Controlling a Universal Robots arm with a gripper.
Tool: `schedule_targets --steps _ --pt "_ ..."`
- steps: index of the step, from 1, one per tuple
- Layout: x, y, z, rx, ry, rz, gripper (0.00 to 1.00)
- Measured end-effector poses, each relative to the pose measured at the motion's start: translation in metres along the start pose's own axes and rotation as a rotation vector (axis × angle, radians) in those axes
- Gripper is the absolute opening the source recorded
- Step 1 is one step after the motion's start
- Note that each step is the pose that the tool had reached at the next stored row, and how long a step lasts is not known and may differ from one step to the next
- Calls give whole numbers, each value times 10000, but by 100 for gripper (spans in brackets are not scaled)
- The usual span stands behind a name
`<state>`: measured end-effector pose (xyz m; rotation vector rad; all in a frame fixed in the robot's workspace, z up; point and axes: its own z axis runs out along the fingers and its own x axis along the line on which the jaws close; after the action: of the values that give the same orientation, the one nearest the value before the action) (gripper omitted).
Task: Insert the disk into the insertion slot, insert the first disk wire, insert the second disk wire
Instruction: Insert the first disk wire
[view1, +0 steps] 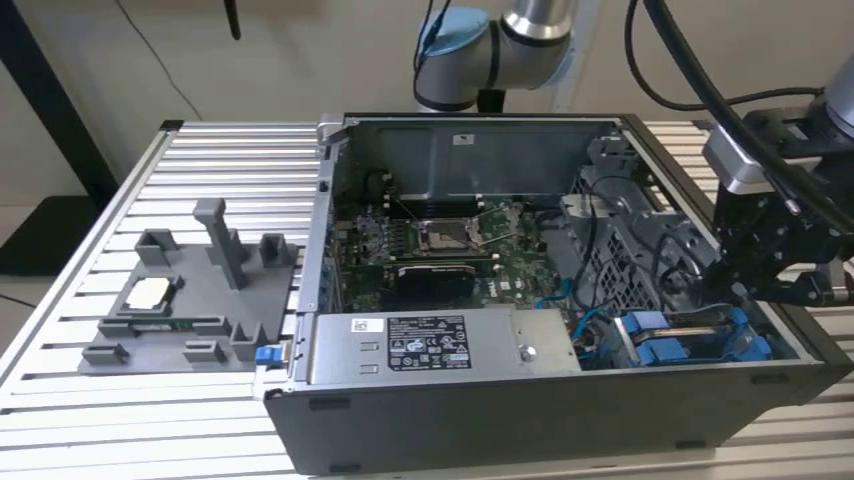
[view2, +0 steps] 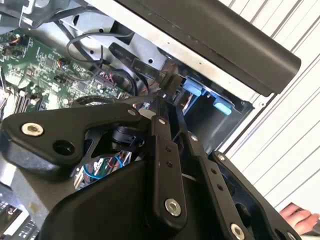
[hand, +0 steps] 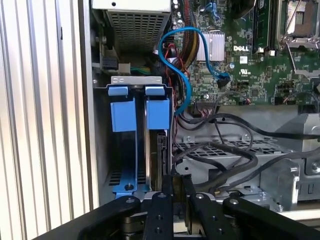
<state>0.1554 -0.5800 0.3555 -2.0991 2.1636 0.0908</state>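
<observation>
Your gripper (view2: 167, 91) is down inside the open computer case (view1: 461, 425), on the exterior view's right of the silver power box (view1: 427, 345). Its jaws are clenched on the black plug (view2: 172, 82) at the end of a flat black wire (view2: 134, 61), which runs back over the case floor.

The disk (hand: 158, 114) is already in the insertion slot (hand: 136, 80). It stands on edge in its blue frame, just beside the power box, with a second blue frame next to it. In the first wrist view the gripper (hand: 177, 186) holds the plug right at the disk's near end. You cannot tell there whether the plug is pushed home or only touching.

A blue wire (hand: 176, 52) loops from beside the power box across to the green circuit board (hand: 250, 65). Several thick black wires lie over the metal cage near the slot. The case sits on the slatted bench (view1: 200, 150).
</observation>
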Motion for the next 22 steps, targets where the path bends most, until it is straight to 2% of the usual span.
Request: schedule_targets --steps 4,11,22 --pt "7 -16 19 -157 32 37 19" --pt "23 -30 95 -160 39 48 19" --pt "38 -31 140 -159 91 47 19"
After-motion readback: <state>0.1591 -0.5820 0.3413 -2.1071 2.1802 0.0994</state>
